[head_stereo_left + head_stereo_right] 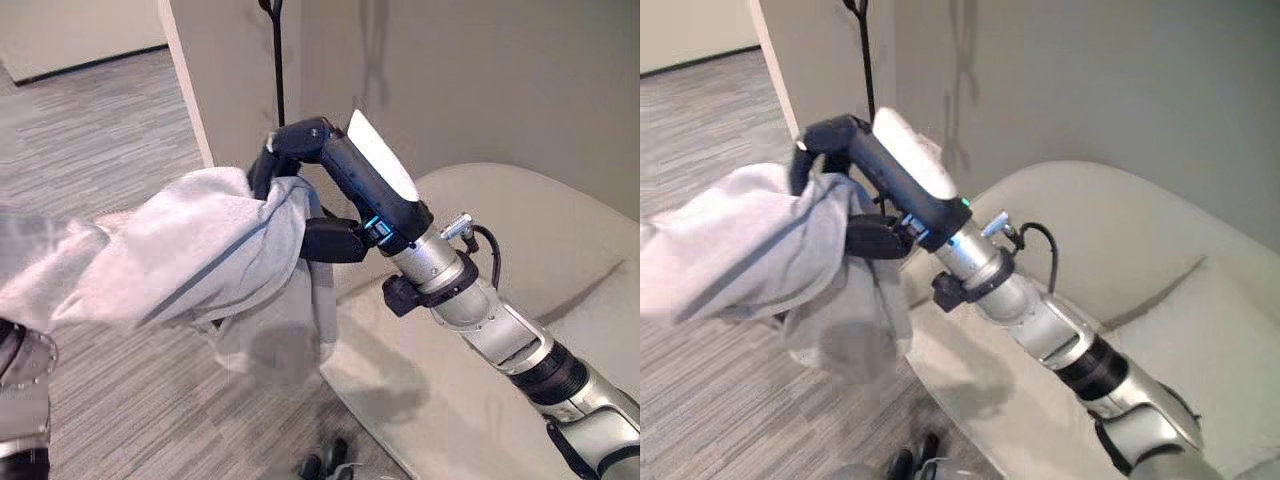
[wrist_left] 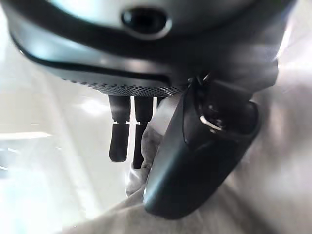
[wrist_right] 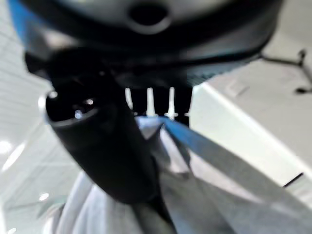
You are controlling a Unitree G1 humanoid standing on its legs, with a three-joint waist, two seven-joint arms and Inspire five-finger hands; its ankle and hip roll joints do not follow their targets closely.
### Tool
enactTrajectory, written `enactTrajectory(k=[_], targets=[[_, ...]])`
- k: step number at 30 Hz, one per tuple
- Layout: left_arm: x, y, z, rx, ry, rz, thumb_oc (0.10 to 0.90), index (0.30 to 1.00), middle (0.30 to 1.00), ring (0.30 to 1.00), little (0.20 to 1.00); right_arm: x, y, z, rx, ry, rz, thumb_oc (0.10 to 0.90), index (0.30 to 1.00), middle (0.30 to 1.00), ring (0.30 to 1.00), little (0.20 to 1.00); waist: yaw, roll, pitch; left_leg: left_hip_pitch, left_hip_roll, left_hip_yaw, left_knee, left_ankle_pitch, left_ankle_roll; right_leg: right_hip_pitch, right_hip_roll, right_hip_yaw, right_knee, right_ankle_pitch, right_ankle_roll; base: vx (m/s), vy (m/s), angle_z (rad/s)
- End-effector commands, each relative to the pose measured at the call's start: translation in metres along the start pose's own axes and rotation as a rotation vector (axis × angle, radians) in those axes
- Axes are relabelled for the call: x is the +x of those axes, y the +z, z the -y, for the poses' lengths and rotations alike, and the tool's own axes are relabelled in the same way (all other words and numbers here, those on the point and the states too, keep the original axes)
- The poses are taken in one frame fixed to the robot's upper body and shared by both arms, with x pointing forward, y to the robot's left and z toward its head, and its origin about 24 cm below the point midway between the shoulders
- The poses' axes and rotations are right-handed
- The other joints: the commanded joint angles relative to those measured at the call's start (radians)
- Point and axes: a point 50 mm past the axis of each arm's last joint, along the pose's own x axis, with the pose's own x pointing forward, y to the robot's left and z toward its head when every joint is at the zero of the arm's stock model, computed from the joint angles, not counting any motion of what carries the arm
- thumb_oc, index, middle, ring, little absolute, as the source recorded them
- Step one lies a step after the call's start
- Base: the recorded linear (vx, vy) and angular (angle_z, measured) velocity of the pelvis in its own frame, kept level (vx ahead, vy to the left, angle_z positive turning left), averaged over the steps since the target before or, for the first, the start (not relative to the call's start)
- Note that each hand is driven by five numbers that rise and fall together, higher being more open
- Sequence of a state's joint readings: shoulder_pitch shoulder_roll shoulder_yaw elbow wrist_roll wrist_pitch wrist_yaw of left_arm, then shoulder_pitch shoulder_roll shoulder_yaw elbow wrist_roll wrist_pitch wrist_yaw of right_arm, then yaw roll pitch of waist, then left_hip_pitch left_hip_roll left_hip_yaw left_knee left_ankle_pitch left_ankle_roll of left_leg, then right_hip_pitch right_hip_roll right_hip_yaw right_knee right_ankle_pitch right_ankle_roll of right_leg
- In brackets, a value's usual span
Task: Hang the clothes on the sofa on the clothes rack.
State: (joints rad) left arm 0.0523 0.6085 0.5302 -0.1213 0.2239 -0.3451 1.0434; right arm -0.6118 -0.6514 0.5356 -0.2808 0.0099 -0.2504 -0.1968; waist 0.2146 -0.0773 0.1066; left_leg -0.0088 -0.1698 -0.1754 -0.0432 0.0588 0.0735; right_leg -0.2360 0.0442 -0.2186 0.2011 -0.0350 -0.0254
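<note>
The right hand (image 1: 330, 165) is clutching a grey garment (image 1: 190, 255), fingers curled over its top edge; the left hand (image 2: 195, 146) is seemingly pinching the cloth too, beside the cream sofa (image 1: 520, 250).

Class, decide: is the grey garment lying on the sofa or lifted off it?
Lifted off: the right hand grips the grey garment, which hangs above the floor beside the sofa.

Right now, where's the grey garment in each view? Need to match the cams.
Left eye view: grey garment centre-left, bunched in the right robot hand.
Right eye view: left half, draped from the same robot hand.
Left wrist view: along the bottom, under the left robot hand.
Right wrist view: lower half, behind the thumb.
Shared landmark: beige sofa in both eye views.
</note>
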Motion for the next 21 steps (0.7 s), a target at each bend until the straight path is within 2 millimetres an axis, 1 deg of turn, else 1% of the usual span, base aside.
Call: enactTrajectory(k=[1, 2, 3, 4, 5, 6, 7, 8, 9, 10, 11, 12, 13, 14, 15, 16, 18, 19, 20, 21], targets=[[0.015, 0.023, -0.006, -0.085, -0.020, 0.138, 0.400, 0.300, 0.300, 0.300, 0.300, 0.022, 0.035, 0.028, 0.026, -0.190, 0.227, 0.400, 0.300, 0.300, 0.300, 0.300, 0.029, 0.022, -0.126, -0.072, 0.073, 0.033, 0.033, -0.059, -0.092, 0.234, -0.021, 0.026, -0.288, 0.027, 0.096, 0.04, 0.073, 0.09], [0.014, 0.022, -0.004, -0.082, -0.032, 0.129, 0.400, 0.300, 0.300, 0.300, 0.300, 0.020, 0.033, 0.026, 0.025, -0.202, 0.216, 0.400, 0.300, 0.300, 0.300, 0.300, 0.032, 0.030, -0.117, -0.083, 0.076, 0.043, 0.044, -0.053, -0.096, 0.235, -0.025, 0.019, -0.288, 0.027, 0.094, 0.03, 0.062, -0.07], [0.014, 0.022, -0.004, -0.083, -0.034, 0.129, 0.400, 0.300, 0.300, 0.300, 0.300, 0.020, 0.033, 0.027, 0.024, -0.203, 0.215, 0.400, 0.300, 0.300, 0.300, 0.300, 0.031, 0.030, -0.117, -0.084, 0.076, 0.042, 0.048, -0.054, -0.096, 0.235, -0.025, 0.017, -0.288, 0.027, 0.094, -0.01, 0.015, -0.19], [0.012, 0.022, -0.001, -0.096, -0.042, 0.114, 0.400, 0.300, 0.300, 0.300, 0.300, 0.018, 0.031, 0.027, 0.003, -0.212, 0.204, 0.400, 0.300, 0.300, 0.300, 0.300, 0.032, 0.035, -0.108, -0.094, 0.083, 0.060, 0.060, -0.059, -0.104, 0.241, -0.031, 0.000, -0.288, 0.015, 0.095, -0.06, 0.019, 0.02], [0.009, 0.026, 0.005, -0.152, -0.054, 0.090, 0.400, 0.300, 0.300, 0.300, 0.300, 0.016, 0.028, 0.029, -0.043, -0.228, 0.188, 0.400, 0.300, 0.300, 0.300, 0.300, 0.023, 0.037, -0.089, -0.128, 0.101, 0.119, 0.091, -0.050, -0.116, 0.242, -0.044, -0.030, -0.288, 0.010, 0.096, -0.13, 0.038, 0.21], [0.006, 0.027, 0.008, -0.187, -0.068, 0.070, 0.400, 0.300, 0.300, 0.300, 0.300, 0.015, 0.026, 0.031, -0.072, -0.237, 0.177, 0.400, 0.300, 0.300, 0.300, 0.300, 0.009, 0.039, -0.077, -0.145, 0.130, 0.189, 0.100, -0.042, -0.121, 0.243, -0.058, -0.060, -0.288, 0.006, 0.098, -0.21, 0.048, 0.66], [-0.001, 0.024, 0.011, -0.198, -0.099, 0.028, 0.400, 0.300, 0.300, 0.300, 0.300, 0.014, 0.026, 0.031, -0.096, -0.245, 0.170, 0.400, 0.300, 0.300, 0.300, 0.300, -0.001, 0.044, -0.068, -0.157, 0.160, 0.240, 0.114, -0.044, -0.125, 0.242, -0.069, -0.083, -0.288, 0.010, 0.098, -0.18, 0.070, 1.36], [-0.011, 0.020, 0.014, -0.194, -0.145, -0.021, 0.400, 0.300, 0.300, 0.300, 0.300, 0.010, 0.027, 0.031, -0.111, -0.253, 0.168, 0.400, 0.300, 0.300, 0.300, 0.300, -0.017, 0.042, -0.069, -0.143, 0.189, 0.251, 0.115, -0.055, -0.127, 0.242, -0.085, -0.098, -0.288, 0.022, 0.099, -0.11, 0.051, 1.28], [-0.012, 0.020, 0.014, -0.195, -0.148, -0.022, 0.400, 0.300, 0.300, 0.300, 0.300, 0.009, 0.027, 0.031, -0.112, -0.252, 0.167, 0.400, 0.300, 0.300, 0.300, 0.300, -0.018, 0.044, -0.070, -0.142, 0.189, 0.248, 0.116, -0.056, -0.128, 0.243, -0.085, -0.100, -0.288, 0.022, 0.099, -0.08, 0.123, 1.00], [-0.021, 0.019, 0.019, -0.209, -0.190, -0.047, 0.400, 0.300, 0.300, 0.300, 0.300, 0.009, 0.028, 0.034, -0.144, -0.268, 0.177, 0.400, 0.300, 0.300, 0.300, 0.300, -0.032, 0.032, -0.069, -0.121, 0.224, 0.240, 0.129, -0.065, -0.135, 0.240, -0.111, -0.110, -0.288, 0.034, 0.100, -0.03, 0.080, 0.20], [-0.021, 0.019, 0.019, -0.210, -0.191, -0.047, 0.400, 0.300, 0.300, 0.300, 0.300, 0.008, 0.028, 0.034, -0.146, -0.269, 0.177, 0.400, 0.300, 0.300, 0.300, 0.300, -0.032, 0.033, -0.068, -0.120, 0.225, 0.238, 0.131, -0.067, -0.137, 0.242, -0.109, -0.112, -0.288, 0.033, 0.100, -0.07, 0.133, 0.20], [-0.025, 0.019, 0.023, -0.218, -0.210, -0.054, 0.400, 0.300, 0.300, 0.300, 0.300, 0.010, 0.030, 0.034, -0.163, -0.274, 0.192, 0.400, 0.300, 0.300, 0.300, 0.300, -0.041, 0.025, -0.064, -0.103, 0.269, 0.234, 0.136, -0.066, -0.146, 0.235, -0.127, -0.122, -0.287, 0.038, 0.100, -0.09, 0.117, 0.26], [-0.029, 0.019, 0.025, -0.220, -0.221, -0.060, 0.400, 0.300, 0.300, 0.300, 0.300, 0.011, 0.031, 0.035, -0.171, -0.280, 0.200, 0.400, 0.300, 0.300, 0.300, 0.300, -0.049, 0.025, -0.061, -0.082, 0.319, 0.225, 0.136, -0.053, -0.157, 0.227, -0.140, -0.131, -0.283, 0.041, 0.103, -0.13, 0.184, 0.27], [-0.031, 0.018, 0.025, -0.220, -0.221, -0.068, 0.400, 0.300, 0.300, 0.300, 0.300, 0.010, 0.031, 0.036, -0.177, -0.287, 0.203, 0.400, 0.300, 0.300, 0.300, 0.300, -0.055, 0.033, -0.062, -0.064, 0.358, 0.202, 0.129, -0.024, -0.168, 0.220, -0.146, -0.135, -0.278, 0.042, 0.108, -0.11, 0.217, 0.13], [-0.034, 0.016, 0.025, -0.219, -0.218, -0.083, 0.400, 0.300, 0.300, 0.300, 0.300, 0.010, 0.032, 0.037, -0.182, -0.287, 0.207, 0.400, 0.300, 0.300, 0.300, 0.300, -0.063, 0.046, -0.067, -0.044, 0.391, 0.173, 0.112, 0.008, -0.182, 0.213, -0.150, -0.136, -0.272, 0.042, 0.115, -0.07, 0.268, 0.00], [-0.034, 0.016, 0.024, -0.221, -0.201, -0.086, 0.400, 0.300, 0.300, 0.300, 0.300, 0.010, 0.033, 0.038, -0.192, -0.286, 0.213, 0.400, 0.300, 0.300, 0.300, 0.300, -0.071, 0.064, -0.074, -0.031, 0.428, 0.140, 0.092, 0.051, -0.209, 0.207, -0.156, -0.134, -0.266, 0.042, 0.123, -0.06, 0.349, -0.11], [-0.031, 0.015, 0.023, -0.218, -0.168, -0.079, 0.400, 0.300, 0.300, 0.300, 0.300, 0.010, 0.035, 0.037, -0.192, -0.292, 0.219, 0.400, 0.300, 0.300, 0.300, 0.300, -0.085, 0.097, -0.082, -0.018, 0.485, 0.096, 0.053, 0.123, -0.253, 0.196, -0.186, -0.130, -0.251, 0.044, 0.144, -0.08, 0.434, -0.04], [-0.028, 0.016, 0.022, -0.213, -0.154, -0.067, 0.400, 0.300, 0.300, 0.300, 0.300, 0.008, 0.036, 0.036, -0.191, -0.293, 0.216, 0.400, 0.300, 0.300, 0.300, 0.300, -0.095, 0.115, -0.084, -0.008, 0.504, 0.080, 0.022, 0.158, -0.273, 0.187, -0.204, -0.131, -0.234, 0.045, 0.156, -0.14, 0.634, -0.04], [-0.019, 0.021, 0.021, -0.203, -0.134, -0.016, 0.400, 0.300, 0.300, 0.300, 0.300, 0.007, 0.037, 0.034, -0.186, -0.301, 0.218, 0.400, 0.300, 0.300, 0.300, 0.300, -0.111, 0.146, -0.086, 0.003, 0.516, 0.064, -0.004, 0.164, -0.285, 0.166, -0.251, -0.124, -0.193, 0.057, 0.185, -0.11, 0.478, -0.08], [-0.019, 0.021, 0.021, -0.202, -0.134, -0.016, 0.400, 0.300, 0.300, 0.300, 0.300, 0.007, 0.038, 0.034, -0.186, -0.301, 0.217, 0.400, 0.300, 0.300, 0.300, 0.300, -0.112, 0.145, -0.086, 0.003, 0.516, 0.064, -0.005, 0.165, -0.284, 0.164, -0.253, -0.124, -0.190, 0.056, 0.186, -0.12, 0.496, 0.01]])
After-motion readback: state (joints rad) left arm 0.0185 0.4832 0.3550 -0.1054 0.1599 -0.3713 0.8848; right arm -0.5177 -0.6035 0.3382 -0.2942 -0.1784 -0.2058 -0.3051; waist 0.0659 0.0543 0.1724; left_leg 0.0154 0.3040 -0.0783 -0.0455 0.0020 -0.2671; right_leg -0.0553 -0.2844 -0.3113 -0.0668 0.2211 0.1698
